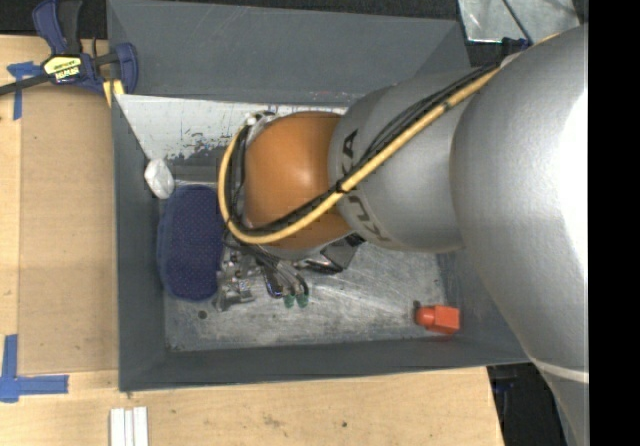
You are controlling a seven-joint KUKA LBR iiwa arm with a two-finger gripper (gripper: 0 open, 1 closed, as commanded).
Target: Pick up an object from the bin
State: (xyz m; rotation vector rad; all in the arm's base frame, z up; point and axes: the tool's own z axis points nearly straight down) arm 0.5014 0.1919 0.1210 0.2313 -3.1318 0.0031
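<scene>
We look down into a grey bin [140,264]. The arm [450,164], silver-grey with an orange wrist end, reaches in from the right. Its jaws sit low, left of centre, just beside a dark blue pad [188,244]; we cannot tell whether they are open or closed. A white lump [158,177] lies far left, an orange block [437,317] near right.

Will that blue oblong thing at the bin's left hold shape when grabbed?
The blue pad looks woven and rounded, so probably soft; it may sag. Its rough surface should resist slipping. Lying flat, it seems unlikely to roll.
</scene>
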